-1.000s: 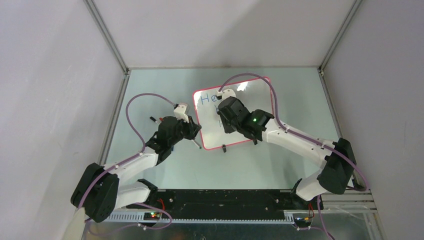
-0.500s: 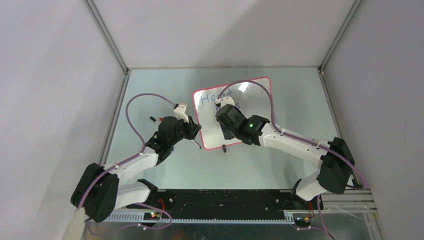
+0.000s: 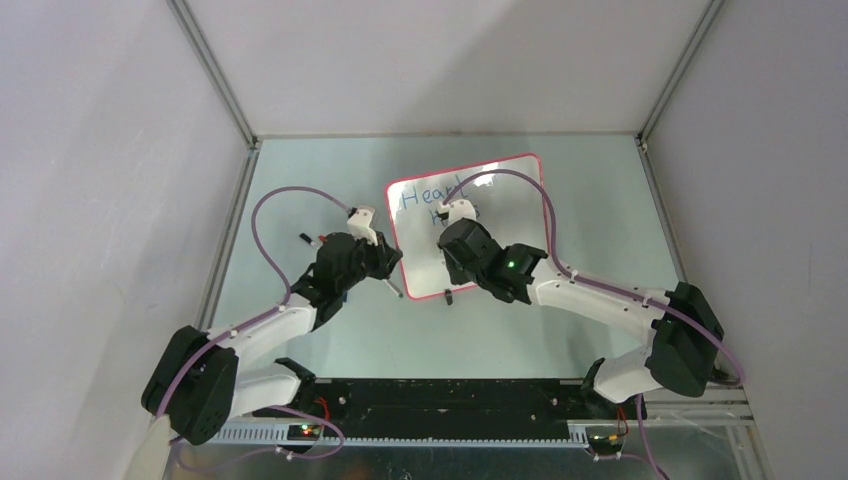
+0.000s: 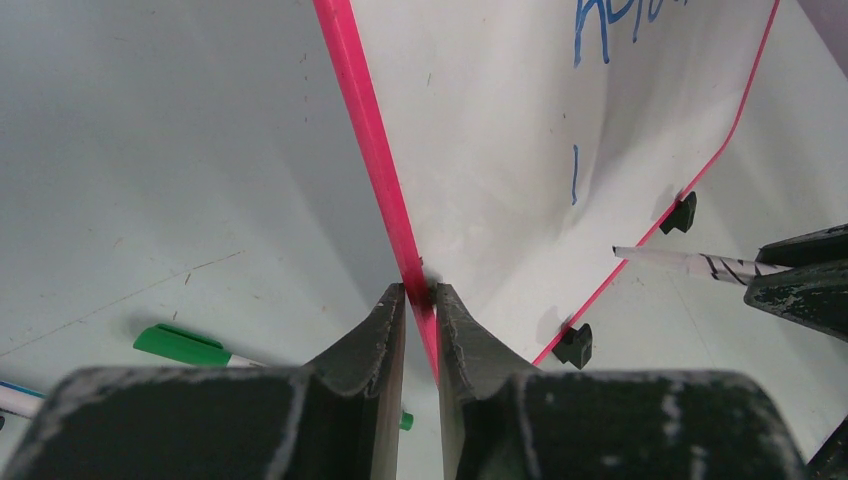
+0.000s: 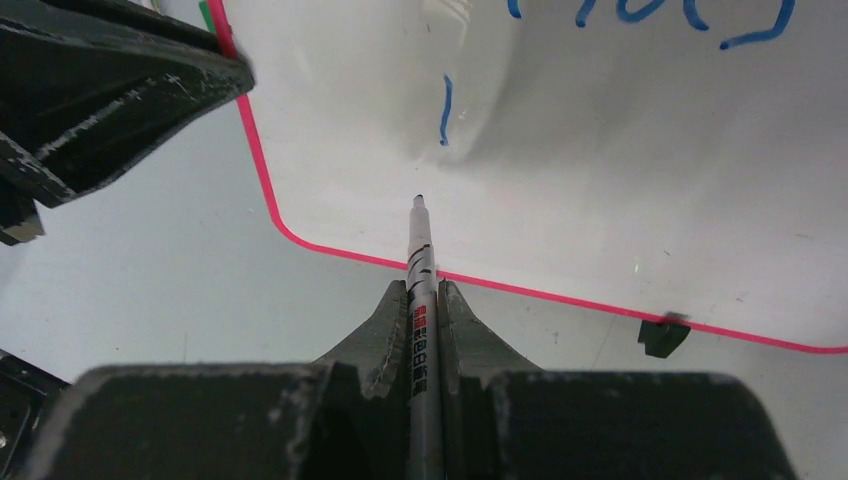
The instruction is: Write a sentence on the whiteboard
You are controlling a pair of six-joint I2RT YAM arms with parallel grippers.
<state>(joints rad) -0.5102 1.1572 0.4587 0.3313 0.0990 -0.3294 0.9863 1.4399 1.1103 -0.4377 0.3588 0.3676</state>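
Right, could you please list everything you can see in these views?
table: one, pale green, under everything.
whiteboard: one, white with a red frame, mid-table.
lettering: a few words, blue, on the whiteboard's far part.
feet: two, black, on the whiteboard's near edge.
marker: one, white printed barrel, held with its tip over the whiteboard.
green pen: one, green, on the table left of the whiteboard.
white pen: one, white with a blue band, beside the green pen, mostly cut off.
left claw: one, black, shut on the whiteboard's red frame.
right claw: one, black, shut on the marker.
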